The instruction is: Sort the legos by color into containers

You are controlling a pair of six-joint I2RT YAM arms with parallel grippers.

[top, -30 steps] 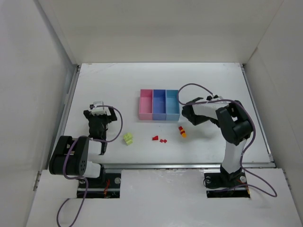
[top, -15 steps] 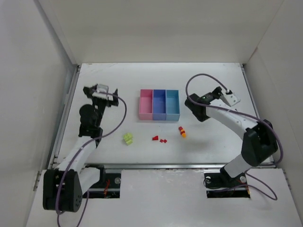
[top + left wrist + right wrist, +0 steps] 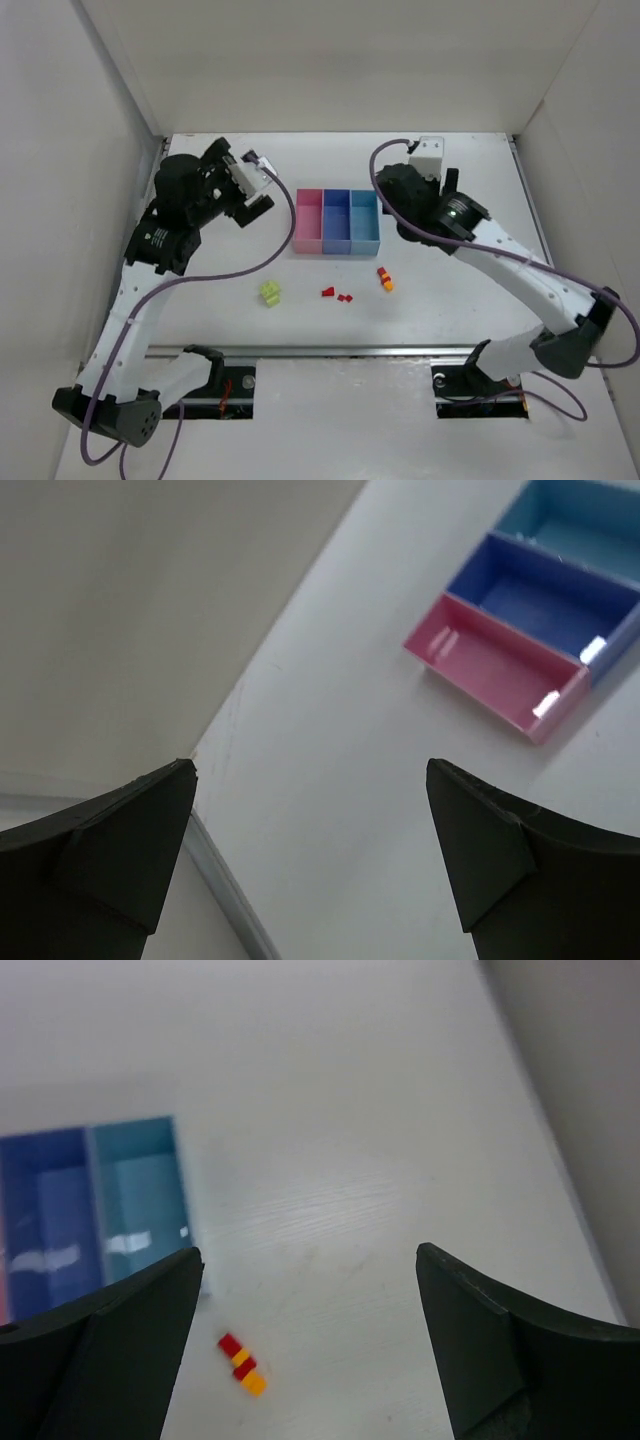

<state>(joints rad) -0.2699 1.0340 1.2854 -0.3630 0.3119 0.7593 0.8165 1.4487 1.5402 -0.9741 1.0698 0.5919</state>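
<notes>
- The left hand (image 3: 250, 190) hangs wide open and empty, just left of the pink container (image 3: 309, 222).
- The right hand (image 3: 395, 195), also spread wide and empty, hovers beside the light blue container (image 3: 364, 222). The medium blue container (image 3: 336, 222) is joined between the two.
- Toward the near edge of the surface (image 3: 460, 310) lie a yellow-green lego (image 3: 270, 292), small red legos (image 3: 338, 294) and a red-and-orange-yellow stack (image 3: 384, 278).

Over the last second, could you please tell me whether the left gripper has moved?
Yes. The left gripper has swung up the top view and rightward, ending nearer the left wall of the pink bin.
</notes>
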